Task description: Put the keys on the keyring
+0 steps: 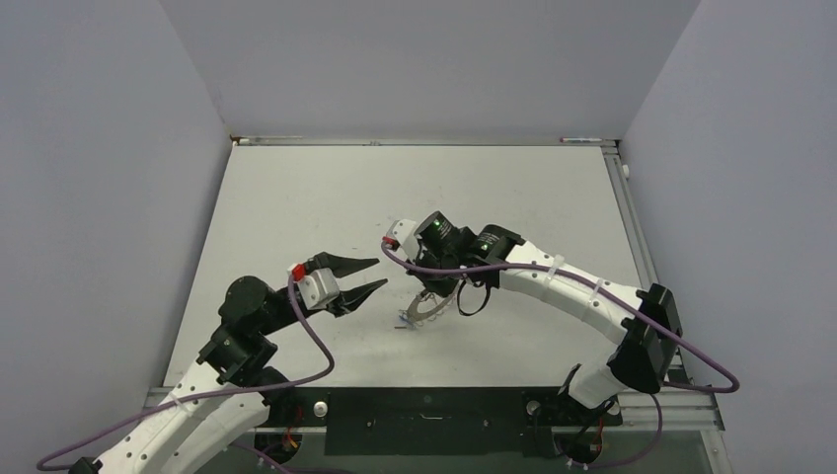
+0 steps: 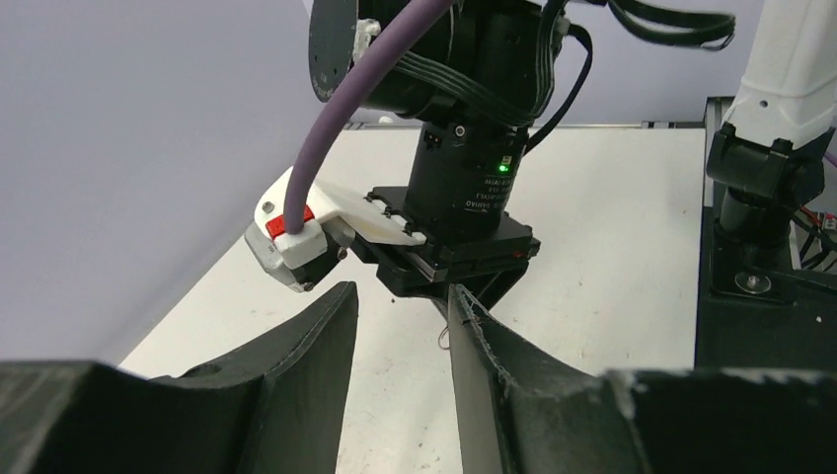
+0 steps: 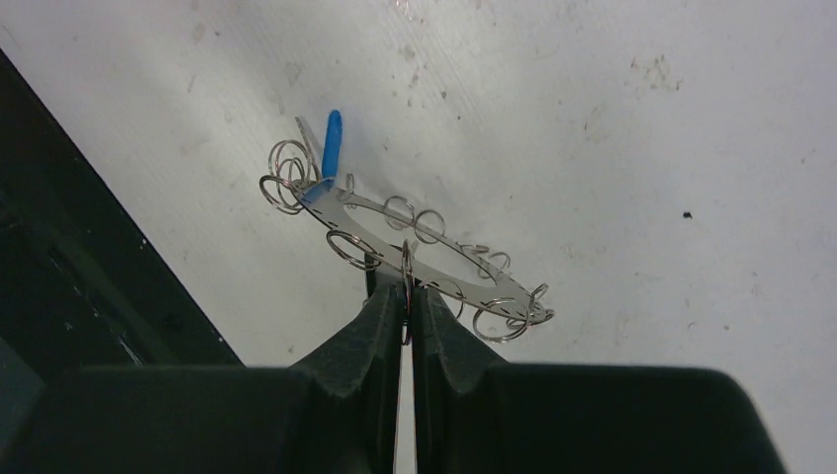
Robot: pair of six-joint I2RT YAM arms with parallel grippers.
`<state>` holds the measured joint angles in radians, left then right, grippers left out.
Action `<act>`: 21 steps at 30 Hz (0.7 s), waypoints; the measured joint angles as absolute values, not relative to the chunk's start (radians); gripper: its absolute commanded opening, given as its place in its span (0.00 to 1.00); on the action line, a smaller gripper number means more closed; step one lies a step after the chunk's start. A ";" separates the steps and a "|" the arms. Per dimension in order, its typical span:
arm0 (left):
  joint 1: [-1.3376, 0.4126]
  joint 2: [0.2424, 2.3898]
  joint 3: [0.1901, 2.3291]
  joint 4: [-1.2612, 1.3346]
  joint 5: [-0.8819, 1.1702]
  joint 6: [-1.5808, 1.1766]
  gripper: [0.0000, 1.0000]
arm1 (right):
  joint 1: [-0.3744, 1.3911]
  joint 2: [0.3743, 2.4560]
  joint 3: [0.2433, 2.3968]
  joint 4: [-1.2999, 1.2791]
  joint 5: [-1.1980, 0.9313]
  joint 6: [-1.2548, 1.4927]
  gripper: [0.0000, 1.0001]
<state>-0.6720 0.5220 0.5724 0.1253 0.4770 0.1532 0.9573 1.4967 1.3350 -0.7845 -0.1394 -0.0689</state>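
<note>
Right gripper [image 3: 407, 306] is clamped shut on the keyring [image 3: 341, 205] above the middle of the table's near half; left gripper [image 1: 381, 273] gapes wide, empty. Likely light, stiff, slippery: grip its flat plate.
</note>
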 measured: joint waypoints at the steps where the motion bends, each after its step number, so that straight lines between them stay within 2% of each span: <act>1: -0.672 0.532 0.578 0.115 0.478 0.157 0.36 | 0.958 1.507 1.343 -0.815 -0.129 -0.065 0.05; 9: -0.672 0.589 0.605 0.020 0.552 0.181 0.35 | 0.995 1.492 1.464 -0.912 -0.129 -0.096 0.05; 15: -0.672 0.587 0.605 0.002 0.632 0.196 0.33 | 1.045 1.452 1.470 -0.941 -0.162 -0.150 0.05; 21: -0.672 0.598 0.605 0.001 0.700 0.206 0.35 | 1.119 1.393 1.470 -0.960 -0.199 -0.207 0.05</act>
